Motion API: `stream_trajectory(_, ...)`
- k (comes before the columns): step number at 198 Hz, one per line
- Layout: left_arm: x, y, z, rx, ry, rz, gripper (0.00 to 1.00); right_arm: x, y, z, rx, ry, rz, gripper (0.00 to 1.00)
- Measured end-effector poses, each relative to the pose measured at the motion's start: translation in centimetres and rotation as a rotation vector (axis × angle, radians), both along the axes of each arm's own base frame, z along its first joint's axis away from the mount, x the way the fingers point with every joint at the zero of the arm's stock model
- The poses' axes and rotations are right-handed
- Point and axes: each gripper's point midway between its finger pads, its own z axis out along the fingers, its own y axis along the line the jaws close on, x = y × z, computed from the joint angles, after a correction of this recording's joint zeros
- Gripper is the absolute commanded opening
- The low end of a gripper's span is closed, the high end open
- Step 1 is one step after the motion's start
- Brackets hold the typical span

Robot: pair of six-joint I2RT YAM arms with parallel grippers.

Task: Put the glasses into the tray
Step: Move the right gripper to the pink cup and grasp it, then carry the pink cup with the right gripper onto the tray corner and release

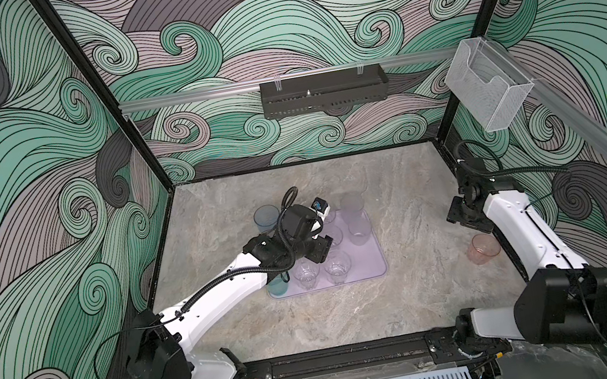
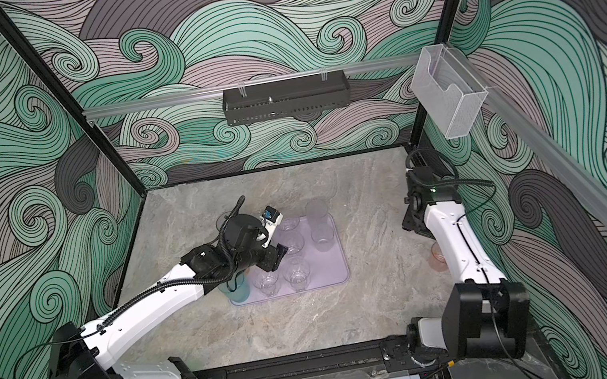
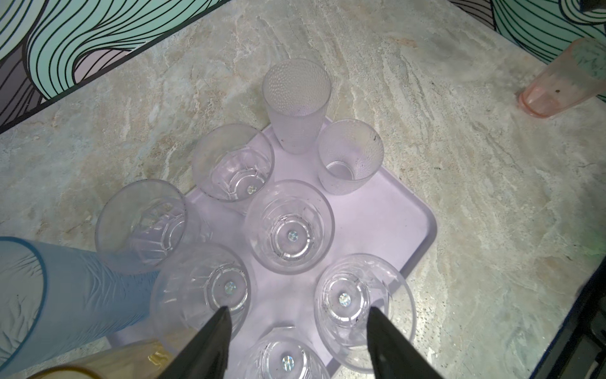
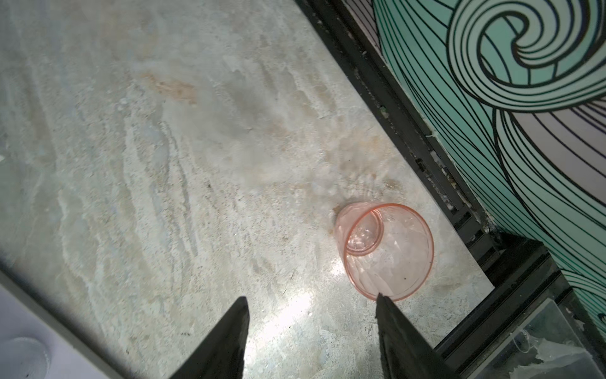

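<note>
The glasses [image 3: 290, 226]: most on the tray [image 3: 410, 223], pink cup [image 4: 387, 249] not yet in.
Clear and frosted ones crowd the tray mid-frame in both top views; the pink cup stands on the surface [image 1: 418, 297] at right, well apart. Left claw [image 3: 299, 310] gapes empty over the tray; right claw [image 4: 311, 297], apart and empty, hangs beside the cup.

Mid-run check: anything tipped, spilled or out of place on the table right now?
Nothing looks tipped, spilled or broken. One stray: the pink cup stands upright and alone by the right edge of the table, well apart from the tray where the clear glasses cluster.
</note>
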Motion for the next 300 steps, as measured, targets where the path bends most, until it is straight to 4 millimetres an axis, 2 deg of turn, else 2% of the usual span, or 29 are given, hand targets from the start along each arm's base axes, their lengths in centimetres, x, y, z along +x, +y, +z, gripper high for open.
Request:
stream_trajectory(81, -0.2, 0.2, -0.3, 0.011, 0.013, -0.002, 0.68, -0.6, -3.5, -3.9, 0.07, -0.026, -0.21, 0.61)
stream_trajectory(129, -0.2, 0.2, -0.3, 0.011, 0.013, -0.001, 0.68, 0.1, -3.3, -6.5, 0.144, -0.027, -0.233, 0.55)
stream_trajectory(174, -0.1, 0.3, -0.3, 0.015, 0.009, 0.004, 0.68, -0.4, -1.9, -9.3, 0.218, -0.007, -0.239, 0.38)
stream_trajectory(215, 0.0, 0.5, -0.3, 0.023, 0.002, 0.017, 0.68, -0.3, -1.1, -9.9, 0.262, -0.021, -0.231, 0.18)
stream_trajectory(234, 0.2, 0.7, -0.3, 0.03, -0.006, 0.03, 0.68, -0.2, -0.3, -9.7, 0.275, -0.028, -0.206, 0.12)
stream_trajectory(255, 0.5, 1.1, -0.3, 0.045, -0.02, 0.049, 0.68, 0.5, 1.5, -8.6, 0.272, -0.059, -0.137, 0.08)
stream_trajectory(279, 0.9, 1.7, -0.5, 0.075, -0.038, 0.071, 0.68, 1.6, 5.5, -6.9, 0.275, -0.103, 0.011, 0.05)
stream_trajectory(300, 1.1, 2.3, -0.4, 0.095, -0.057, 0.092, 0.68, 1.8, 9.3, -6.1, 0.289, -0.105, 0.143, 0.03)
